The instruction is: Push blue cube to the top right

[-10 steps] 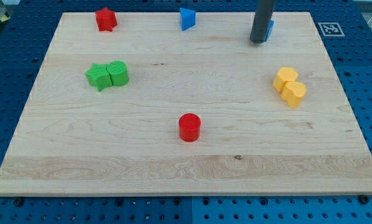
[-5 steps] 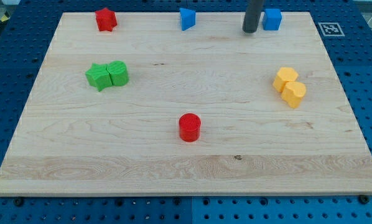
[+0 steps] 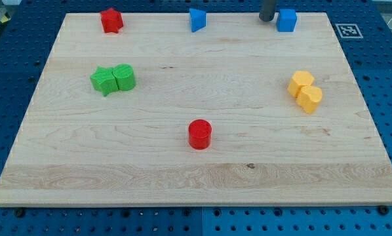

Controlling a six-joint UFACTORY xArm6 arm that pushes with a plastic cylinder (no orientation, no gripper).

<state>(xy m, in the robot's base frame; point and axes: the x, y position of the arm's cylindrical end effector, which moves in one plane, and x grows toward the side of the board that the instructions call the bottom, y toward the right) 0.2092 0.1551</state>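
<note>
The blue cube (image 3: 287, 20) sits near the board's top edge, towards the view's right. My tip (image 3: 267, 19) is a dark rod end just left of the cube, close beside it at the board's top edge; I cannot tell whether it touches the cube. Only the rod's lowest part shows.
A blue triangular block (image 3: 196, 19) lies at the top middle and a red star-like block (image 3: 111, 19) at the top left. Two green blocks (image 3: 113, 79) sit together at the left. Two yellow blocks (image 3: 305, 91) touch at the right. A red cylinder (image 3: 199, 134) stands centre-bottom. The wooden board (image 3: 183, 177) carries them.
My tip has moved from in front of the blue cube towards the view's top and left, uncovering the cube. The cube now stands fully visible right of the tip.
</note>
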